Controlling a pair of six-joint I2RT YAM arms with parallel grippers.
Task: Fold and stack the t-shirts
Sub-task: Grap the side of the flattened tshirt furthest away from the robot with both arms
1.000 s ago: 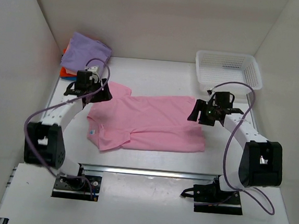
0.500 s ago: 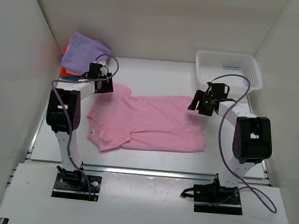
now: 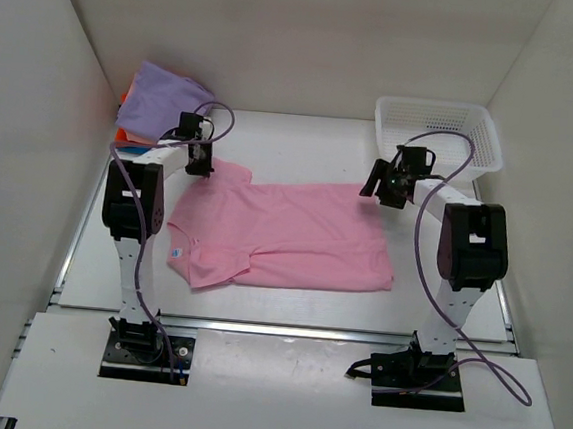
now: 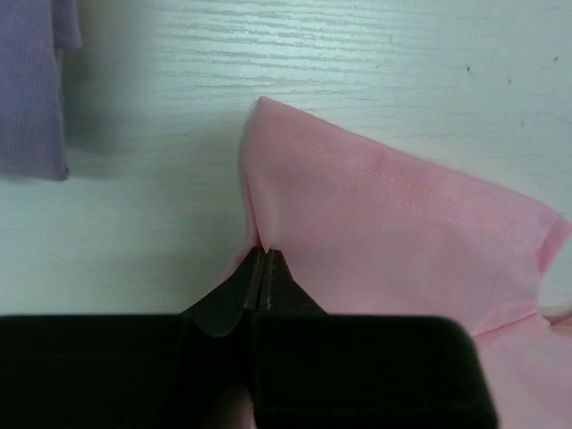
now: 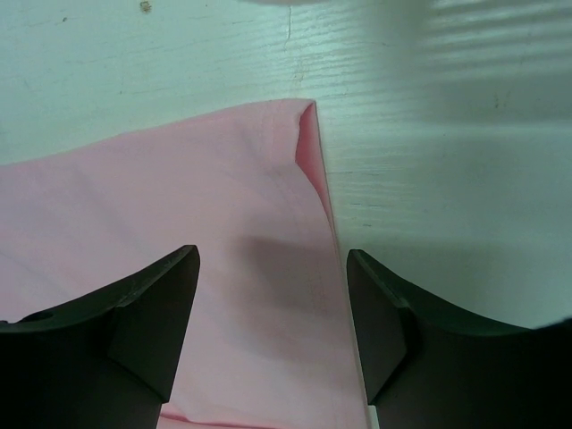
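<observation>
Across white tabletop (image 3: pixel 303 141), light pink short-sleeved cloth t-shirt (image 3: pixel 285 236) lies flat, collar toward left, hem toward right. Over past second both arms stretched from shirt's middle to its far edge. Now left gripper (image 4: pixel 264 253) pinched tight on far sleeve corner, cloth puckered at tips. Meanwhile right gripper (image 5: pixel 273 295) spread wide, straddling far hem corner, not clamped. Likely meaning: one corner secured, second grasp pending before fold. Folded lavender t-shirt (image 3: pixel 164 101) tops stack far left.

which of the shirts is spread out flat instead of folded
The pink shirt in the middle. It lies open, with the left gripper pinching its edge; the lavender shirt and orange shirt sit piled at the far left.
</observation>
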